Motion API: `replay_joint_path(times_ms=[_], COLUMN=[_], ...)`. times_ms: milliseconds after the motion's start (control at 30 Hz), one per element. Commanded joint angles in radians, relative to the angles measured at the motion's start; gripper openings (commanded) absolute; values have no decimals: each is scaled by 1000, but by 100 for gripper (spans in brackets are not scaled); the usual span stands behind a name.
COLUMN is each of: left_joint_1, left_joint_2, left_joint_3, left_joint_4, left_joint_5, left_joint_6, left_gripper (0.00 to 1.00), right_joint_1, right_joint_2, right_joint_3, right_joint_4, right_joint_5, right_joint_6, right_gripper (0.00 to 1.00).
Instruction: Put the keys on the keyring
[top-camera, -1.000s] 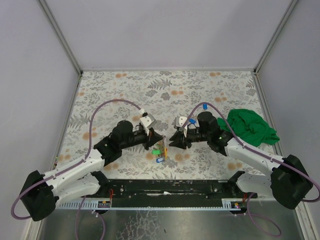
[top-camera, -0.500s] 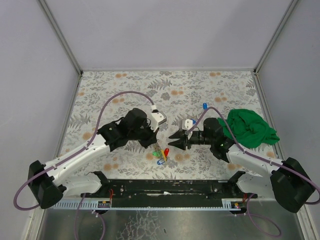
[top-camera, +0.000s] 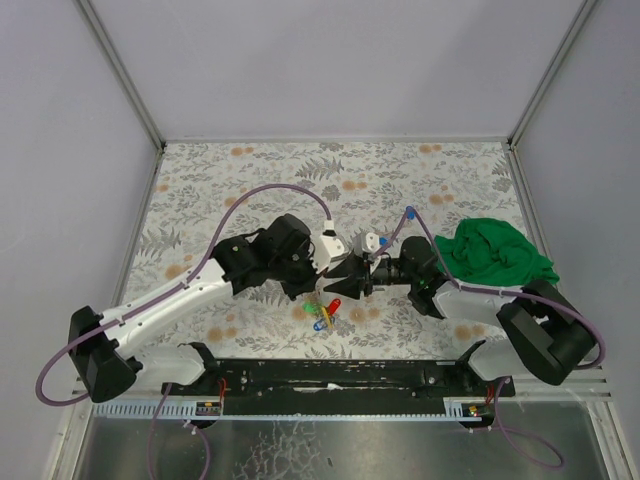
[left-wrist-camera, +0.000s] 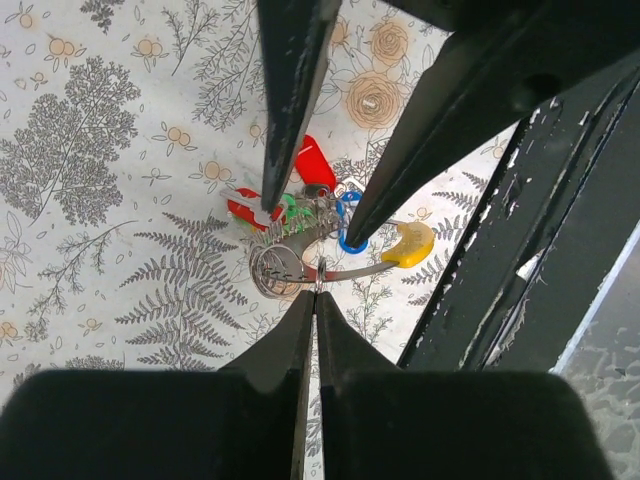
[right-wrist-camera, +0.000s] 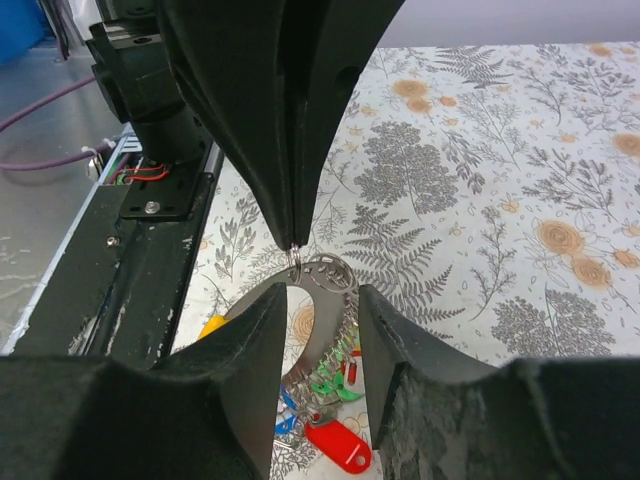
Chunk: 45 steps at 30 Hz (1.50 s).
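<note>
At the near edge a black rail (top-camera: 330, 372) carries both arm bases. Just beyond it, over the flowered surface (top-camera: 250, 170), the keys (left-wrist-camera: 315, 165) show as a small bunch of coloured tags (red, green, blue and yellow), all gathered at the keyring (right-wrist-camera: 335, 272).

The left tool (left-wrist-camera: 315, 290) is closed on the keyring: its two fingers meet in a thin line and pinch the wire at one spot on the rim. In the right wrist view the tags gather at the part of the ring opposite that pinch.

The right tool (right-wrist-camera: 320, 292) comes in from the other side and stands open, one finger on each side of the ring — whether either finger touches a tag or the wire I cannot tell. In the left wrist view one of its tips lies over a red tag and the other over the blue one, with the yellow tag off to the side.

From overhead the two tools meet tip to tip near the middle of the surface, the tags showing just on their near side.

A little farther back and to the right, well apart from the keys, a crumpled green cloth (top-camera: 500, 255) lies near the right arm.
</note>
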Motion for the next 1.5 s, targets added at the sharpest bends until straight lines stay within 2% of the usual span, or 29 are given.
replay_joint_path(times_ms=[0, 233, 467, 967, 1167, 1300, 1467], left_joint_1=[-19, -27, -29, -32, -31, -30, -30], left_joint_2=[14, 27, 43, 9, 13, -30, -159], left_joint_3=[44, 66, 71, 58, 53, -2, -169], left_joint_4=[-23, -22, -22, 26, 33, 114, 367], left_joint_5=[29, 29, 35, 31, 41, 1, -69], left_joint_6=[66, 87, 95, 102, 89, 20, -146], left_gripper=[0, 0, 0, 0, 0, 7, 16], right_joint_1=[3, 3, 3, 3, 3, 3, 3], right_joint_2=[53, 161, 219, 228, 194, 173, 167], right_joint_3=[31, 28, 22, 27, 23, 9, -11], right_joint_4=[225, 436, 529, 436, 376, 380, 422], right_joint_5=[-58, -120, -161, -176, -153, -100, -56], right_joint_6=[94, 203, 252, 206, 175, 174, 196], right_gripper=[41, 33, 24, 14, 0, 0, 0])
